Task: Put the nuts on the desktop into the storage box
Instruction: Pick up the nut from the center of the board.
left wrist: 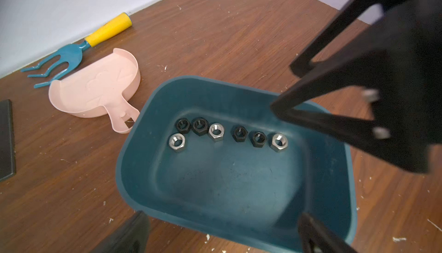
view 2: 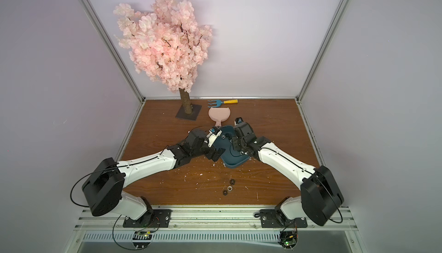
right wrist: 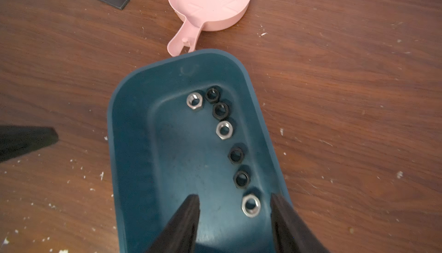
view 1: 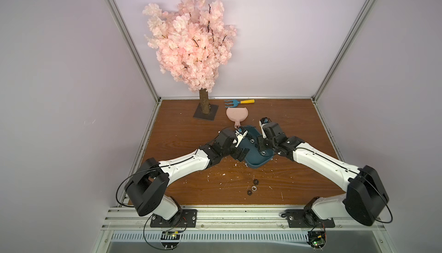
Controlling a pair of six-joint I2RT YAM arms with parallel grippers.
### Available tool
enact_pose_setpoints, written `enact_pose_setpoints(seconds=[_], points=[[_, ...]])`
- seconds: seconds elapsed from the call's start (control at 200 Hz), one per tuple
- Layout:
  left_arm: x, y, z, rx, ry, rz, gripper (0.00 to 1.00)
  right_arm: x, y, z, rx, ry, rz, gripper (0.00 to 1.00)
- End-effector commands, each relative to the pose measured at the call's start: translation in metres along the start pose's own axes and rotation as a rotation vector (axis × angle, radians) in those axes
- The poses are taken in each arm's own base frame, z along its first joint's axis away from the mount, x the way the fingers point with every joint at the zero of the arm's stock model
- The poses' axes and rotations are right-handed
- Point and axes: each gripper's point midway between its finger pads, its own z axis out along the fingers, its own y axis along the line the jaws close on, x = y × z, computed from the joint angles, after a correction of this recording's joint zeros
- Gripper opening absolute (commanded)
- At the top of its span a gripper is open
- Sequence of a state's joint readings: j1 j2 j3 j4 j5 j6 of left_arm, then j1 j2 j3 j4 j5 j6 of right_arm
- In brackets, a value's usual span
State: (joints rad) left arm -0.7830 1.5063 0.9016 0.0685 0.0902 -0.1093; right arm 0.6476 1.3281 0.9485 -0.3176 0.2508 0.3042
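Observation:
The teal storage box (view 1: 257,162) sits mid-desktop (view 1: 299,125) between my two arms. Several black and silver nuts (right wrist: 224,129) lie in a row on its floor. My right gripper (right wrist: 235,206) hangs over the box with its jaws open. A silver nut (right wrist: 250,205) lies loose on the floor just ahead of its fingers. My left gripper (left wrist: 222,227) is wide open and holds nothing; its fingers straddle a box wall (left wrist: 134,144). A small cluster of nuts (view 1: 253,188) lies on the wood towards the front edge, seen in both top views (view 2: 229,188).
A pink dustpan (view 1: 236,115) touches the box's far end with its handle. A blue rake with a yellow handle (view 1: 239,102) lies by the back wall. A pink blossom tree (view 1: 191,43) stands on a dark square base (view 1: 211,115) at the back left. White flecks litter the wood.

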Motion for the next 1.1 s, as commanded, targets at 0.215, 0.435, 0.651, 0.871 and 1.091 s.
enact_pose_setpoints(seconds=[0.215, 0.435, 0.651, 0.871, 1.091], points=[[0.011, -0.011, -0.016, 0.061, 0.096, -0.201, 1.0, 0.037, 0.012, -0.056, -0.188, 0.016, -0.099, 0.53], [0.02, -0.019, -0.041, 0.094, 0.118, -0.35, 1.0, 0.071, 0.05, -0.07, -0.292, 0.118, -0.16, 0.54], [0.045, -0.024, -0.059, 0.098, 0.18, -0.452, 1.0, 0.11, 0.064, -0.072, -0.314, 0.287, -0.09, 0.53], [0.065, -0.021, -0.068, 0.078, 0.191, -0.506, 1.0, 0.152, 0.07, -0.059, -0.288, 0.37, 0.021, 0.52], [0.073, -0.02, -0.074, 0.075, 0.189, -0.513, 1.0, 0.175, 0.082, -0.044, -0.275, 0.398, 0.15, 0.51]])
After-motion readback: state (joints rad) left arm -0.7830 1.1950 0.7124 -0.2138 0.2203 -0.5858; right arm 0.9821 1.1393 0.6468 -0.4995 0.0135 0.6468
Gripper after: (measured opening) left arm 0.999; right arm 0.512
